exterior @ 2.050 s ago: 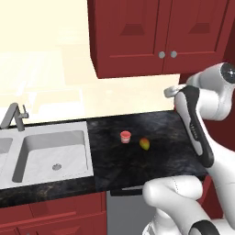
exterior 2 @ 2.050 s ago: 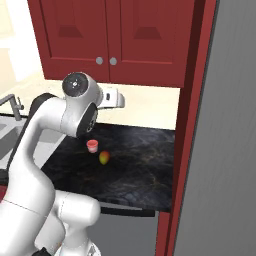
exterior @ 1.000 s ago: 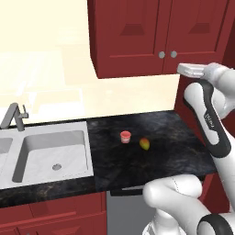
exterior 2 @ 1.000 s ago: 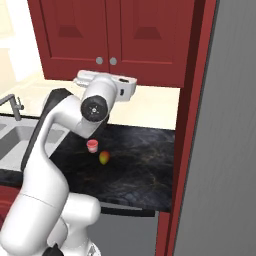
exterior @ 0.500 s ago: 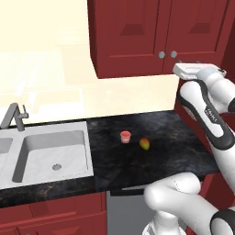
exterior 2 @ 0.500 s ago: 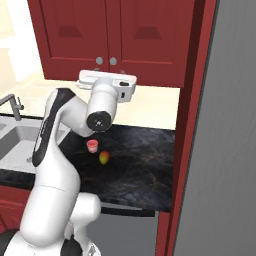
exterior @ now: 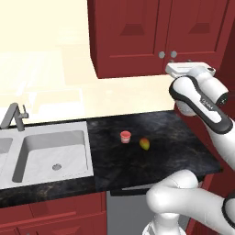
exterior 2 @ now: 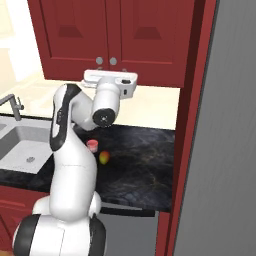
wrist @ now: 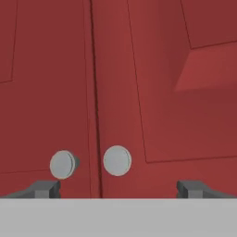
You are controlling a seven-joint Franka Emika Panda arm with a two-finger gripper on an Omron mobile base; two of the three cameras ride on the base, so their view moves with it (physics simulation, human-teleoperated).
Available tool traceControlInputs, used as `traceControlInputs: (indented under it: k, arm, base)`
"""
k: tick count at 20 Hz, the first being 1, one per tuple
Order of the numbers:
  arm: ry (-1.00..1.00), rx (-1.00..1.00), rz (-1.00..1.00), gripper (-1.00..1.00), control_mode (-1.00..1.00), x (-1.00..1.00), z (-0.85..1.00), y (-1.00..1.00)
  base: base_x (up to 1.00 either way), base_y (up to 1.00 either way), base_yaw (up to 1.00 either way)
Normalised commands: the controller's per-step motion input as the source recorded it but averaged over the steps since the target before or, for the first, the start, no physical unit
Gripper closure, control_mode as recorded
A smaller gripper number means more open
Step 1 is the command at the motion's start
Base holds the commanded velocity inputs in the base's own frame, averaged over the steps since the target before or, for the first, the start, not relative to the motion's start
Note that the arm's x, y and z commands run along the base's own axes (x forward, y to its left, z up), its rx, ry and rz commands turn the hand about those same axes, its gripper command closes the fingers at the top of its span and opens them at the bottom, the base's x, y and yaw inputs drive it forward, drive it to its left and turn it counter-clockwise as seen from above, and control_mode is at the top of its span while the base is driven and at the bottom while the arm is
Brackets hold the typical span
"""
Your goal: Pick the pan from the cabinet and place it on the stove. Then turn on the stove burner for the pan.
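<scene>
While my hand (wrist: 118, 187) stands raised before the cabinet (exterior: 137, 32), its fingertips (wrist: 44, 189) are spread wide and grip nothing. Both doors are shut; their two round silver knobs (wrist: 117, 160) sit side by side at the centre seam, just above the fingertips (hand view). Below, on the black surface (exterior: 174, 142), I see a small red cup (exterior: 125, 136) near a yellow-red fruit (exterior: 144, 144), beside the sink (exterior: 53, 151).
</scene>
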Motion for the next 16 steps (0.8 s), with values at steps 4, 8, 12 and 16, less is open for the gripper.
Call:
traceControlInputs:
  k: [4, 8, 12, 16]
  arm:
    - [0.0, 0.0, 0.0, -1.0, -1.0, 0.34, 0.02, 0.0]
    - [0.0, 0.0, 0.0, -1.0, -1.0, 0.25, 0.08, -0.03]
    - [-0.02, 0.0, 0.0, -1.0, -1.0, 0.12, 0.17, -0.02]
    - [-0.03, -0.01, 0.0, -1.0, -1.0, 0.08, 0.21, -0.01]
  base:
    - [0.0, 0.0, 0.0]
    - [0.0, 0.0, 0.0]
    - [0.0, 0.0, 0.0]
    - [0.0, 0.0, 0.0]
